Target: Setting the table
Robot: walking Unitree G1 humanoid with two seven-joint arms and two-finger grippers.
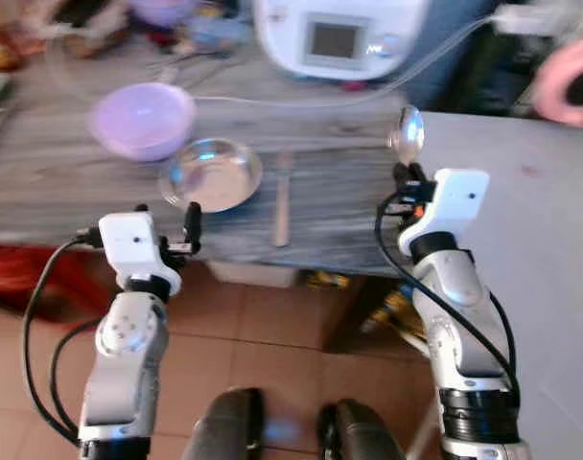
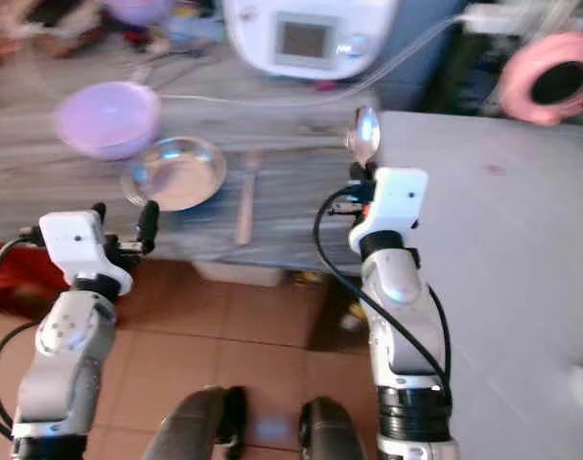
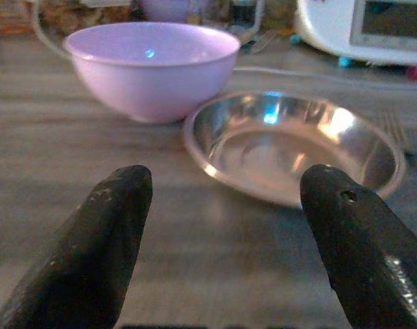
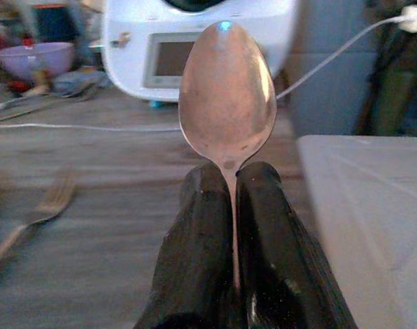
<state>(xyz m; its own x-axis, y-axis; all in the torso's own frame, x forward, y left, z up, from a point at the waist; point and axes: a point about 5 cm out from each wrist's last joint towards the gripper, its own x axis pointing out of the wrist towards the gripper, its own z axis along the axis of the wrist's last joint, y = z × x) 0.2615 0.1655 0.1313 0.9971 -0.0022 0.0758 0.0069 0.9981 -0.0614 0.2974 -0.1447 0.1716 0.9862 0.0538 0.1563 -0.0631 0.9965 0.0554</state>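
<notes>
A metal spoon (image 1: 407, 131) (image 4: 227, 96) stands bowl-up in my right gripper (image 1: 405, 175) (image 4: 230, 179), which is shut on its handle over the right end of the grey wooden table (image 1: 61, 187). A steel plate (image 1: 211, 173) (image 3: 294, 145) lies on the table with a lilac bowl (image 1: 143, 118) (image 3: 152, 66) behind it to the left. A fork (image 1: 283, 201) (image 4: 29, 219) lies right of the plate. My left gripper (image 1: 165, 218) (image 3: 225, 205) is open at the table's near edge, just before the plate.
A white kitchen appliance (image 1: 338, 35) with a screen stands at the back, its cable (image 1: 272, 99) trailing across the table. A pale grey surface (image 1: 531, 220) adjoins on the right. A pink ring-shaped object (image 1: 568, 81) sits far right. Tiled floor (image 1: 272, 335) lies below.
</notes>
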